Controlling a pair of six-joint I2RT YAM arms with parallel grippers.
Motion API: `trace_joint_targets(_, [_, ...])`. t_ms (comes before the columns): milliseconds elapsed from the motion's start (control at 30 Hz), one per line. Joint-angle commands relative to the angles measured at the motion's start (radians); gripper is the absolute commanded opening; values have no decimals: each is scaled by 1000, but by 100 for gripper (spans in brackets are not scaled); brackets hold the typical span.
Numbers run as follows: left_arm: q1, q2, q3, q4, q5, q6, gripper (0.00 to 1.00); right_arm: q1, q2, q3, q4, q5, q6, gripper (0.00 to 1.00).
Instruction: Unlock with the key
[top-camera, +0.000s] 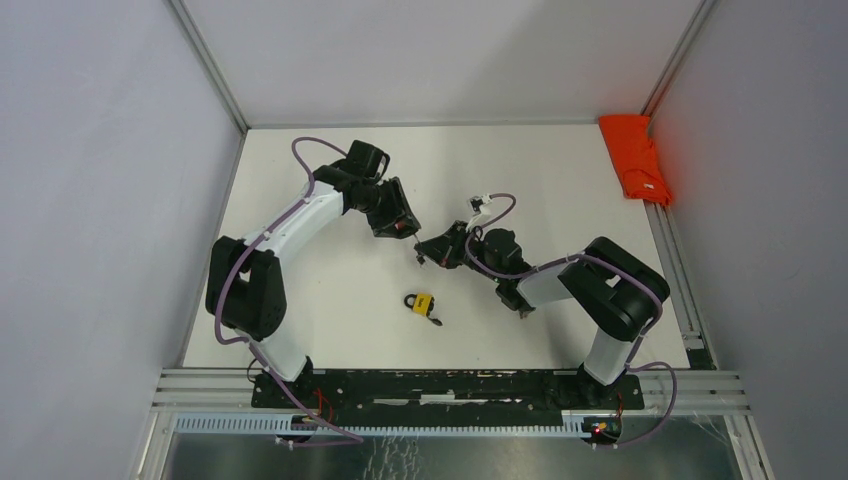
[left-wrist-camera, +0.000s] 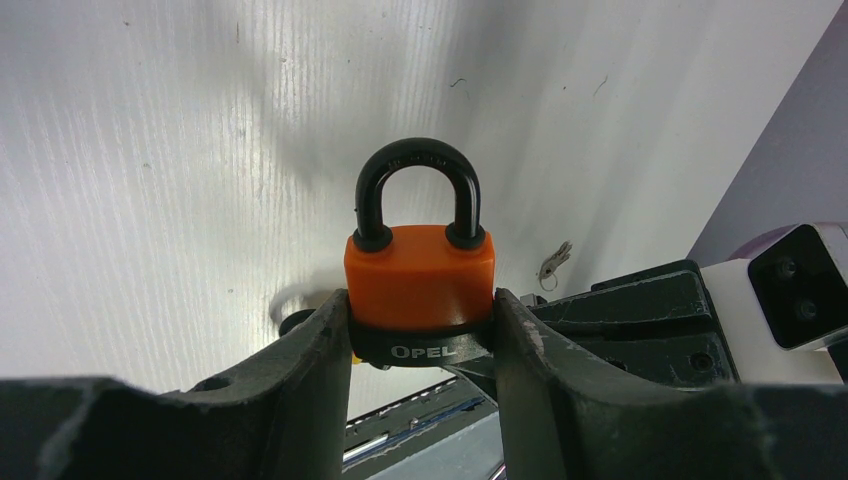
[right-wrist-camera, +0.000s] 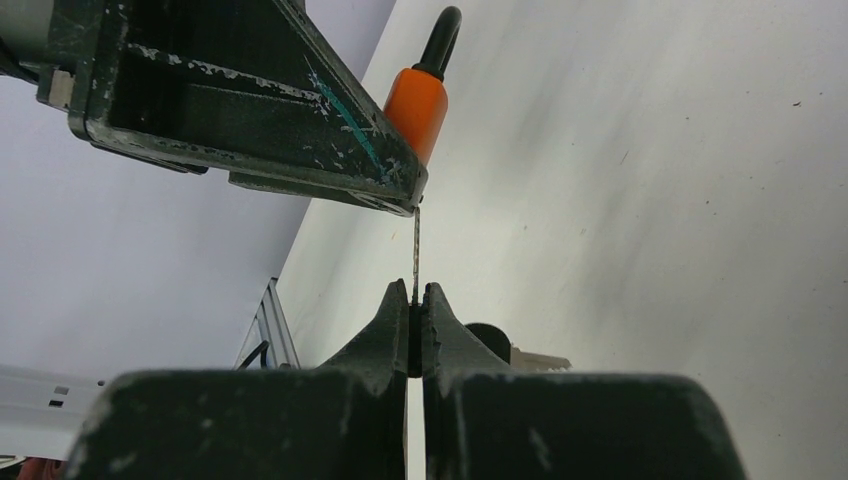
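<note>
My left gripper is shut on an orange padlock with a black shackle and a black "OPEL" base, shackle pointing away from the wrist. In the top view it is held above the table's middle. My right gripper is shut on a key, seen edge-on. The blade reaches up to the left gripper's finger, just below the padlock. The keyhole is hidden, so I cannot tell whether the blade is in it. In the top view the right gripper sits just right of the left one.
A yellow padlock with keys lies on the table in front of both grippers. A second key with a black head shows behind my right finger. A folded orange cloth lies at the back right. Grey walls enclose the table.
</note>
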Motion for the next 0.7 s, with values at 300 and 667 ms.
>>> trace_joint_targets(300, [-2, -49, -14, 98, 2, -49, 2, 33, -4, 20, 84, -27, 33, 0])
trace_joint_targets(667, [-9, -46, -50, 162, -18, -75, 2, 39, -4, 33, 67, -11, 28, 0])
